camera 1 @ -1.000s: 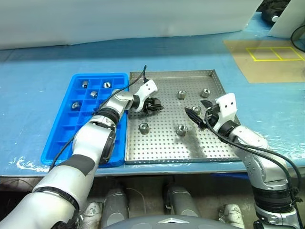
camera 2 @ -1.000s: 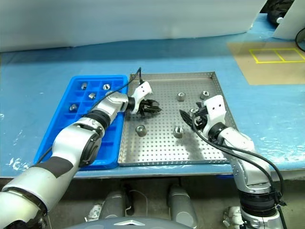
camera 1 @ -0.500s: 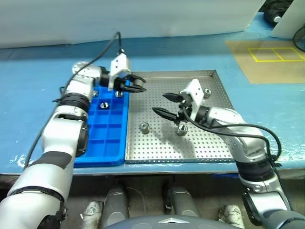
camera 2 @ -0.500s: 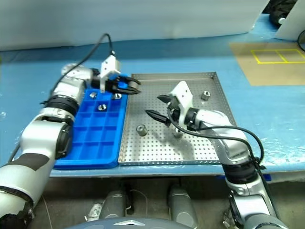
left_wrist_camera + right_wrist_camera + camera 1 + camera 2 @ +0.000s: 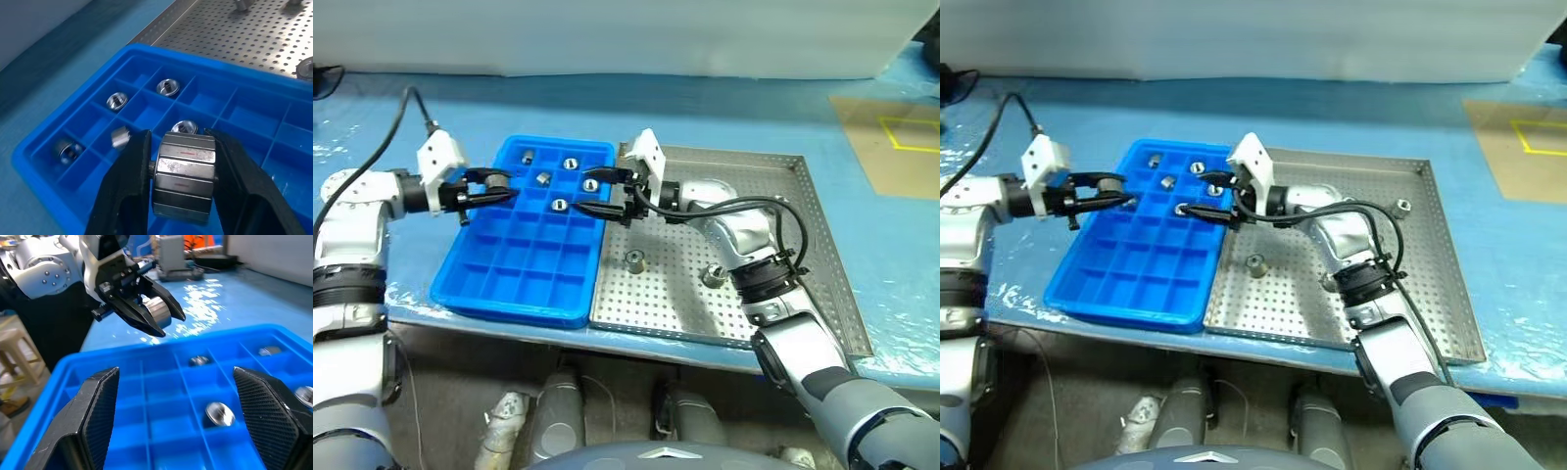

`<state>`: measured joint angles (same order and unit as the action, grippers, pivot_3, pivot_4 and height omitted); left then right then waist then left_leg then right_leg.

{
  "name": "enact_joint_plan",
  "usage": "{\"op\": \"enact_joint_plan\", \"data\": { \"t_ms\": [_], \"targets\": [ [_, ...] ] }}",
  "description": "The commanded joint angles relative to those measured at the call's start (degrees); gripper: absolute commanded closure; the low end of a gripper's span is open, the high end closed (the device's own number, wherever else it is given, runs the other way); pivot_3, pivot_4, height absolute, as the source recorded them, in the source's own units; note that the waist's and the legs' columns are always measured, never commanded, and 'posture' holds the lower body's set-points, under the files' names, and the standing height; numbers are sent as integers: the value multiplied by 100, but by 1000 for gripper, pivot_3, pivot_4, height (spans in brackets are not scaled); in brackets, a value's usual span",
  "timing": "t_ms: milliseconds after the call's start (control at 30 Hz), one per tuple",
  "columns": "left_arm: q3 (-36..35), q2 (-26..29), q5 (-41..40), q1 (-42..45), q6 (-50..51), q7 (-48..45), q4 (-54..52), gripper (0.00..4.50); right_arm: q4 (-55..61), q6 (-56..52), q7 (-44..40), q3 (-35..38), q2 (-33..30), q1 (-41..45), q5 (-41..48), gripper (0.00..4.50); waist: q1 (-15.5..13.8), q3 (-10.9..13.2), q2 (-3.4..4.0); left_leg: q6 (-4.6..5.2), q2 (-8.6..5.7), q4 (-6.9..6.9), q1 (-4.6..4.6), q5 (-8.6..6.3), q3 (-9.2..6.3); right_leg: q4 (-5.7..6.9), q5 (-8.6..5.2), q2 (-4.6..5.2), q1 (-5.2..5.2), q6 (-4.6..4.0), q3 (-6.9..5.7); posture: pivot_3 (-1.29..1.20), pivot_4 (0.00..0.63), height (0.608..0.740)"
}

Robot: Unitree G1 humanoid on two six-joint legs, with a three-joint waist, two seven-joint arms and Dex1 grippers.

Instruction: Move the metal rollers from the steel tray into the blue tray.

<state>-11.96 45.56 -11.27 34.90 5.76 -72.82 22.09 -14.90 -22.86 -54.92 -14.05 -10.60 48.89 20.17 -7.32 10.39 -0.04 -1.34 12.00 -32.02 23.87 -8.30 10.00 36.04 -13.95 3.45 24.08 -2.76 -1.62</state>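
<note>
Both arms have swung over from the perforated steel tray (image 5: 744, 284) to the bright blue compartment tray (image 5: 514, 284). The left hand (image 5: 494, 186) pinches a small, hard, slick metal roller (image 5: 185, 174) by its flats above it; the right hand (image 5: 599, 193) gapes empty.
</note>
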Motion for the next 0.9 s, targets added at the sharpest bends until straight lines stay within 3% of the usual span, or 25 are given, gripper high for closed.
{"op": "enact_joint_plan", "data": {
  "t_ms": [33,367,833,900],
  "targets": [
    [-362,160,-180,-446,79,452,-454,3156,-56,222,-169,-6,125,131,-47,649,-50,0,0,-1,-2,-1,1,0,-1,2,0,2,1,0,0,241,150,740],
    [-474,-104,-673,-1905,515,1030,-1545,3156,34,119,-212,55,48,-69,-191,649,-149,0,-7,-34,-2,-14,-4,20,-16,57,-10,-2,15,-11,1,232,150,740],
    [-187,-143,-537,-1972,193,1300,-986,3156,305,-3,48,108,-65,-299,-260,649,-134,-2,-9,-55,-8,-11,-19,33,-17,65,-12,-14,15,-14,13,194,150,740],
    [-153,-129,-500,-1949,120,1314,-907,2451,332,-18,70,114,-68,-321,-259,649,-132,-2,-10,-55,-7,-11,-19,33,-17,66,-12,-15,15,-14,13,190,150,740]
  ]
}}
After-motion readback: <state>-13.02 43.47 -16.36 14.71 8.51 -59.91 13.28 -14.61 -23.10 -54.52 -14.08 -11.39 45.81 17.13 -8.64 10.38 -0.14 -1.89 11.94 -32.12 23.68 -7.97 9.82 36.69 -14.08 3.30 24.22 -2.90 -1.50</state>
